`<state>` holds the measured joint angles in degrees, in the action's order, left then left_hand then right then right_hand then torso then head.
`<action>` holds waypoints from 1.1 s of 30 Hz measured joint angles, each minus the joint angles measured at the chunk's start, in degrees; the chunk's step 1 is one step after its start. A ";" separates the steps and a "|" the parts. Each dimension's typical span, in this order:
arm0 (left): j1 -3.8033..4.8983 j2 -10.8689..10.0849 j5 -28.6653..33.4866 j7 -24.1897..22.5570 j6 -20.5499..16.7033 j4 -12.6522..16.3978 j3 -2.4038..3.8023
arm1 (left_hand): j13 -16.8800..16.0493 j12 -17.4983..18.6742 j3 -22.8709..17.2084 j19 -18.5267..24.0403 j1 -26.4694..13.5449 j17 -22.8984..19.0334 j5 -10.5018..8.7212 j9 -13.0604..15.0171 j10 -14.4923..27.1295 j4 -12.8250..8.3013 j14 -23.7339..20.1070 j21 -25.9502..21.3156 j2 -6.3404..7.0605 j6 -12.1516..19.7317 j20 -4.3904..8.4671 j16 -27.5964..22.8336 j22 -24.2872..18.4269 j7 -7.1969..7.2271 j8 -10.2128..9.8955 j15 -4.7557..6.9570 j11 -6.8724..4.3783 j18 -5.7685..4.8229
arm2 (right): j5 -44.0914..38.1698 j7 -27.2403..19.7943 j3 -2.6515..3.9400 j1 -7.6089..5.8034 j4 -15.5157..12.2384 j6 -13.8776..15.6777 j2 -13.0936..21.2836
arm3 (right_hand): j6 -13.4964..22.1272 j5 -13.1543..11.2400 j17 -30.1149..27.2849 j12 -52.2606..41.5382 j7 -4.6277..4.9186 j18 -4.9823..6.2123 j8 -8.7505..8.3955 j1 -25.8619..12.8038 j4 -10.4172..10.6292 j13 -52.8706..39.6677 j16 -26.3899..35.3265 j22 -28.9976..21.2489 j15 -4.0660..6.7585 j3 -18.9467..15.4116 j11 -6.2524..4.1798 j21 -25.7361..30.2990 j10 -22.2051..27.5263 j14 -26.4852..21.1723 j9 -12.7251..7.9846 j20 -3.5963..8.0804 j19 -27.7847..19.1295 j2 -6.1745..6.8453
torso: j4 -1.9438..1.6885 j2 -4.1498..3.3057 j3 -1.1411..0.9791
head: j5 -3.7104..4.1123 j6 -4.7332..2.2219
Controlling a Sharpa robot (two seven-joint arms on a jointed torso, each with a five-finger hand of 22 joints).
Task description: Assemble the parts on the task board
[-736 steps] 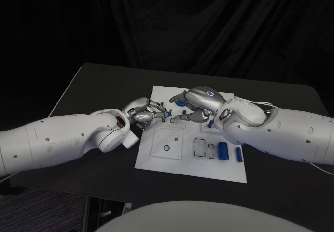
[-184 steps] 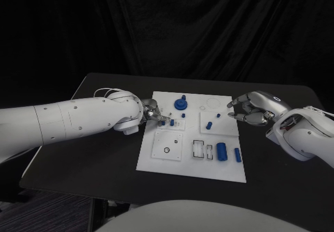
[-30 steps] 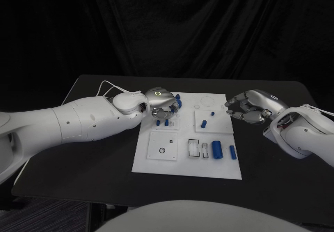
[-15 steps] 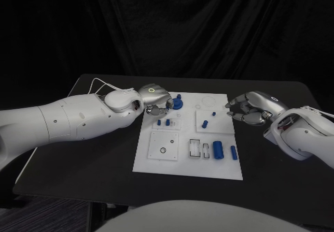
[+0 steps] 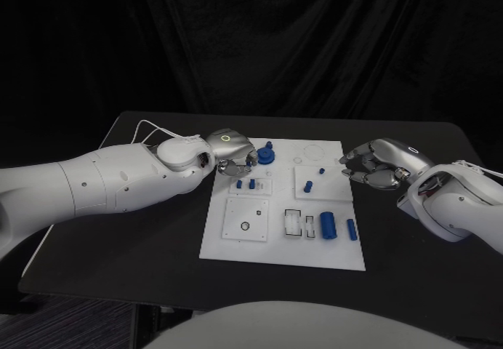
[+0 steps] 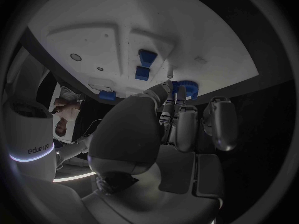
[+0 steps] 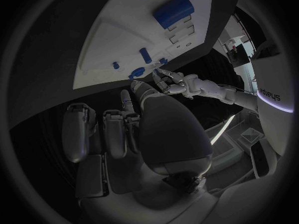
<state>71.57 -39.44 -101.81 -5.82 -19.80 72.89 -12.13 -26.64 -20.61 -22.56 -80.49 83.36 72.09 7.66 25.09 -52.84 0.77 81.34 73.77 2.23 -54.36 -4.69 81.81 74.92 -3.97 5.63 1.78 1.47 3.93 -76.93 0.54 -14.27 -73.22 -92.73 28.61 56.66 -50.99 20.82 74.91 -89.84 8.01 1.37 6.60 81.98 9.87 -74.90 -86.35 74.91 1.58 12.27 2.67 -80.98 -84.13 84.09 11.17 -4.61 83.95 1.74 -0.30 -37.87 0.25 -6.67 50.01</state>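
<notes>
**Both hands at the far corners of the board**

No writing can be read on the task board (image 5: 283,251) or on the parts. In both wrist views, letters stand on the robot's body, upside down in the left one, but I cannot read them with certainty.

The board lies in the middle of the black table (image 5: 115,240), with bare table on each side and in front.

The left hand (image 5: 230,149) is at the board's far left corner, just beside the round blue part (image 5: 266,154). Its fingers (image 6: 177,129) are curled in; whether they hold something, I cannot tell.

The right hand (image 5: 379,163) is over the table at the board's right edge, fingers curled in, nothing seen in them.

A blue cylinder (image 5: 327,225) lies near the board's front right, with a thinner blue piece (image 5: 351,229) beside it.
</notes>
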 measured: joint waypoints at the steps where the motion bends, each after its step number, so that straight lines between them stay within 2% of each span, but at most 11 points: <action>1: -0.02 0.03 0.00 0.00 0.06 -0.03 0.00 | 0.00 0.00 0.00 0.00 0.00 0.00 0.00 0.00 0.00 0.00 -0.11 0.00 0.00 0.00 0.00 0.00 0.00 0.00 0.00 0.11 0.00 0.00 | 0.01 0.00 0.00 0.00 0.00 -0.01 0.01 | 0.00 0.00 0.00 0.00 0.00 0.00 0.00 0.00 0.00 0.00 0.00 0.00 0.00 0.00 0.00 0.00 0.00 0.00 0.00 0.00 0.00 0.00 | 0.01 0.00 0.00 | 0.01 0.00; 14: -0.50 0.56 -0.01 0.06 0.95 -0.52 0.00 | -0.07 0.05 0.01 0.07 0.00 -0.31 -0.12 -0.05 -0.21 0.00 -0.16 -0.26 0.00 0.00 -0.07 -0.22 0.00 0.00 0.00 0.16 0.20 0.00 | 0.09 0.01 0.00 0.05 0.00 -0.25 -0.14 | 0.00 0.00 0.00 0.00 0.00 0.00 0.00 0.00 0.00 0.00 0.00 0.00 0.00 0.00 0.00 0.00 0.00 0.00 0.00 0.00 0.00 0.00 | 0.07 -0.03 -0.02 | -0.06 0.00; 33: -0.68 0.60 -0.01 0.64 1.47 -0.49 0.10 | -0.10 0.28 0.01 0.42 0.00 -0.71 -0.34 -0.24 -0.21 0.01 -0.36 -0.77 0.01 0.00 -0.01 -0.44 -0.01 -0.01 -0.22 -0.05 0.20 0.01 | 0.13 0.01 0.00 0.15 0.06 -0.56 -0.33 | 0.00 0.00 0.00 0.00 0.00 0.00 0.00 0.00 0.00 -0.04 0.00 -0.01 0.00 0.00 0.00 0.00 0.00 0.00 0.01 0.00 0.00 0.00 | 0.03 0.06 -0.03 | 0.04 0.00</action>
<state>70.88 -38.84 -101.82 -5.18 -18.33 72.40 -12.03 -26.74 -20.33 -22.55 -80.07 83.36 71.38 7.32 24.85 -53.05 0.78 80.97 73.00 2.23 -54.36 -4.70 81.37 74.91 -3.98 5.41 1.73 1.66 3.94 -76.80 0.55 -14.27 -73.08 -92.67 28.04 56.33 -50.99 20.82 74.90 -89.84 8.01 1.37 6.60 81.97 9.87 -74.94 -86.35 74.90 1.58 12.27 2.67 -80.98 -84.13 84.09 11.18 -4.61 83.95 1.74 -0.26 -37.81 0.21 -6.62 50.01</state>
